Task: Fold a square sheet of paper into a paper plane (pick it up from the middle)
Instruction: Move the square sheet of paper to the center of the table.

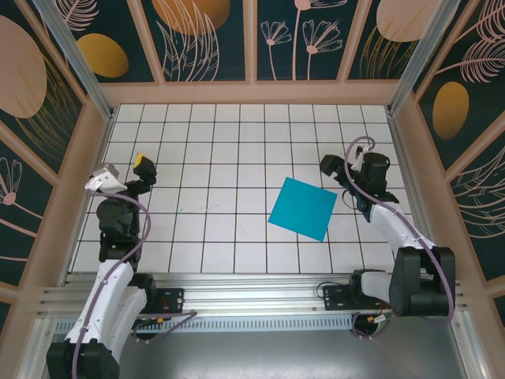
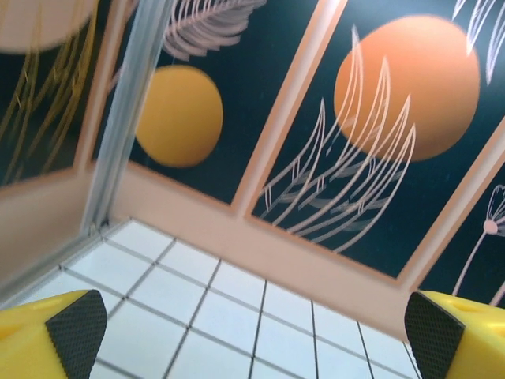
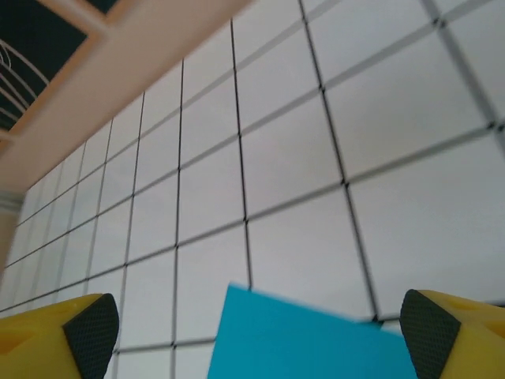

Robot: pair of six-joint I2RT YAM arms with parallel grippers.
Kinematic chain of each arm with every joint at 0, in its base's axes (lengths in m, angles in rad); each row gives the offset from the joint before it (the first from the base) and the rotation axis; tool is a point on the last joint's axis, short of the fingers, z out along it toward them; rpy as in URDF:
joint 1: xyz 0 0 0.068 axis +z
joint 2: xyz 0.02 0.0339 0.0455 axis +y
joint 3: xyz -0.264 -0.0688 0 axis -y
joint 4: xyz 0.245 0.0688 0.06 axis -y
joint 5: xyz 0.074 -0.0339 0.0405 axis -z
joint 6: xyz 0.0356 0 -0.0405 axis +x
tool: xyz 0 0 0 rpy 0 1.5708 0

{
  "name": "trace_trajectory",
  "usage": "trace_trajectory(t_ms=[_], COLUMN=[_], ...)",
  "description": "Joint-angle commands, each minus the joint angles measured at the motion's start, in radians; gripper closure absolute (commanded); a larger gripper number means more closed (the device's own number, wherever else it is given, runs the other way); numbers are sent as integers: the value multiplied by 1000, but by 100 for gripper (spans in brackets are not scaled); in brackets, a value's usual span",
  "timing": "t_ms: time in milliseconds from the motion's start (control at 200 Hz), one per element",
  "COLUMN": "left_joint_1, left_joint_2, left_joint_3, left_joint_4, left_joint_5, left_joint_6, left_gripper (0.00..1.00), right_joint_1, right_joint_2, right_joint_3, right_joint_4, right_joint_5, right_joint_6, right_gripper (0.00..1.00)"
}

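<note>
1. The sheet of paper [image 1: 303, 208] lay flat on the table [image 1: 213, 150], at about 4 o'clock from the table's middle. It was turned so its corners pointed roughly to 11, 2, 5 and 8.
2. No crease or fold showed on it in the top view. It was a plain square, no dart shape, so I judged that folding had not begun.
3. The right gripper [image 1: 331, 167] sat just beside the sheet, at about 1 o'clock from its middle. It was above the table and not touching the paper.
4. In the right wrist view the right gripper [image 3: 256, 335] had its pads [image 3: 88, 332] spread wide with nothing between them. The edge of the sheet [image 3: 308, 347] showed low in that view, beyond the tips.
5. The left gripper [image 1: 144, 166] was at about 9 o'clock from the sheet, well apart from it.
6. In the left wrist view the left gripper [image 2: 256, 335] was also spread wide and held nothing. It was tilted up toward the back wall [image 2: 316, 260].
7. Done so far, as a judgement: at most the right arm's approach.
8. Left to do: the pick from the middle of the sheet, every fold, and the finished plane.
</note>
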Motion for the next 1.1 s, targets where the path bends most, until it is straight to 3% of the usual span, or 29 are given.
trace_trajectory(t_ms=[0,80,145,225,375,696,1096], left_joint_1=[4,4,4,4,5,1,1], left_joint_2=[41,72,110,175,319,364,346], left_joint_3=[52,35,16,20,54,23,30], left_joint_4=[-218,-214,-156,-133,-141,-201,-239], left_joint_5=[75,140,275,354,506,545,503], left_joint_6=[-189,-237,-253,-288,-320,-293,-264], left_gripper=[1,1,1,1,1,1,1], right_joint_1=[50,99,143,193,267,355,459], right_joint_2=[31,50,86,170,347,525,710], right_joint_3=[2,5,18,76,207,318,424], right_joint_4=[-77,-90,-69,-99,-158,-218,-242], right_joint_5=[-113,-58,-75,-50,6,121,35], right_joint_6=[92,116,127,130,123,144,59], right_gripper=[9,12,15,19,35,38,40])
